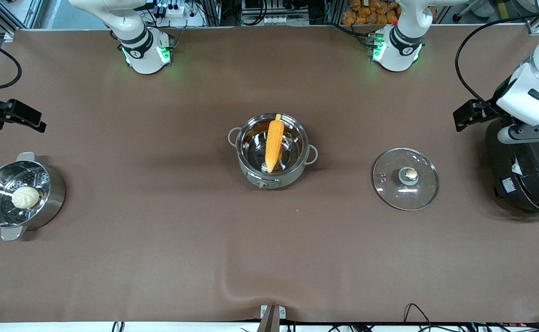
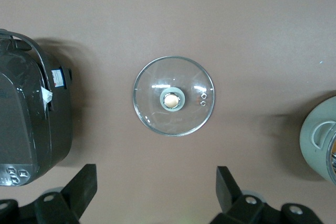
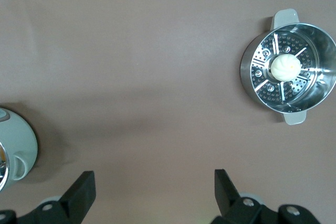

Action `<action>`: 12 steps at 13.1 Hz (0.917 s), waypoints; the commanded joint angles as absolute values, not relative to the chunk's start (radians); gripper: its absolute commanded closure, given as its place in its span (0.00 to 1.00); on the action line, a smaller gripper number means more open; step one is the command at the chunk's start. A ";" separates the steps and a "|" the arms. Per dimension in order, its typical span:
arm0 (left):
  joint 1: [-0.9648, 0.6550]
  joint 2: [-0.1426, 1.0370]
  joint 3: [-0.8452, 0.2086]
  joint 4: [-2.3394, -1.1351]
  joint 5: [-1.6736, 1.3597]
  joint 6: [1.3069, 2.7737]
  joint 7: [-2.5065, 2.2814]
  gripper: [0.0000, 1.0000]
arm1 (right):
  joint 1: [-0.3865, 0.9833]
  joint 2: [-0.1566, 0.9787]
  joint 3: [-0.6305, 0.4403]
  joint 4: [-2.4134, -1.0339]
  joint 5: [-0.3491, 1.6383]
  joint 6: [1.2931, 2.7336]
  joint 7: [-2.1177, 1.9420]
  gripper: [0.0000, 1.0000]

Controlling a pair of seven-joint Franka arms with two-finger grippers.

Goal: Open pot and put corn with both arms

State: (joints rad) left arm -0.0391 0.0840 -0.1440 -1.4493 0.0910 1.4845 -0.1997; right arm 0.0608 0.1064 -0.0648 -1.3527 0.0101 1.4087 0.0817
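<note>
Steamer pot (image 1: 20, 196) w/ a white bun (image 1: 25, 197) in it sits nearest the front camera, at the right arm's end of the table; it's no part of the job. Slightly farther from the camera, toward the left arm's end, the glass lid (image 1: 405, 179) lies flat on the cloth, knob up, well apart from the pot (image 1: 272, 151), prob. parked there so the mouth stays clear. At mid-table the pot stands open, front knob facing the camera, and the corn (image 1: 274, 143) lies in it at a slant, one end down in the bowl, the other propped on the rim toward the arms' bases (it's about as long as the pot is wide, so it can't lie flat). Judging by this, both steps look done. Black cooker (image 1: 528, 170) stands at the left arm's end. Left gripper (image 2: 155, 192) hovers high over the cloth beside the lid, jaws spread wide, holding nothing. Right gripper (image 3: 155, 192) hangs over bare cloth between pot and steamer, jaws likewise wide, empty, touching nothing.
</note>
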 commanded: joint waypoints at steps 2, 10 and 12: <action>-0.048 0.025 -0.089 -1.518 0.021 1.491 -0.155 0.00 | 0.038 0.101 -0.048 -1.328 0.025 1.371 0.074 0.00; -0.046 0.017 -0.087 -1.520 0.037 1.497 -0.135 0.00 | 0.038 0.101 -0.049 -1.298 0.038 1.381 0.057 0.00; -0.044 0.015 -0.087 -1.517 0.037 1.496 -0.135 0.00 | 0.038 0.103 -0.048 -1.298 0.038 1.382 0.057 0.00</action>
